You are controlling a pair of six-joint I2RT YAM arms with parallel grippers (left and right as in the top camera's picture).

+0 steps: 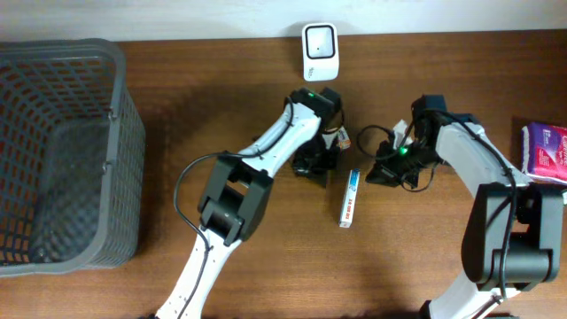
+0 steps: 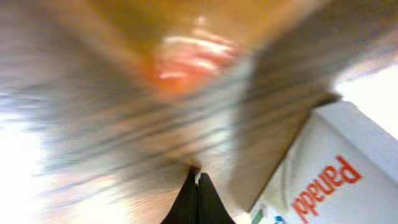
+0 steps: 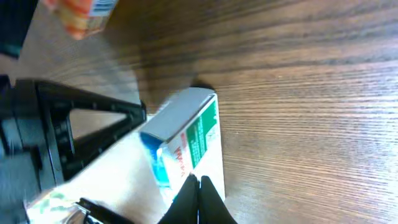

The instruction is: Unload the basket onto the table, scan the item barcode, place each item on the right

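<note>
Plainly, the white medicine box (image 1: 350,198) stands on its long narrow side on the wooden table (image 1: 425,257), free of both claws, between them and a little nearer than either. The white scanner (image 1: 319,50) stands at the far edge of the table, well apart from the box. No barcode can be made out on any face of the box that shows.

The left gripper (image 1: 316,166) is clenched on nothing. Its wrist view is badly smeared, but the dark fingertips (image 2: 198,190) sit pressed together, with one corner of the box and its red lettering cut off at the right edge. A blurred orange patch fills the upper part of that view and cannot be identified there.

The right gripper (image 1: 386,172) is likewise clenched and empty. In its wrist view the closed fingers (image 3: 199,193) sit just beside the near end of the box, but whether they touch it cannot be told.

A small orange packet (image 1: 342,137) lies just beside the left arm, partly hidden by it. A grey basket (image 1: 120,159) stands at the far left, and a pink pack (image 1: 545,151) is cut off at the right edge.
</note>
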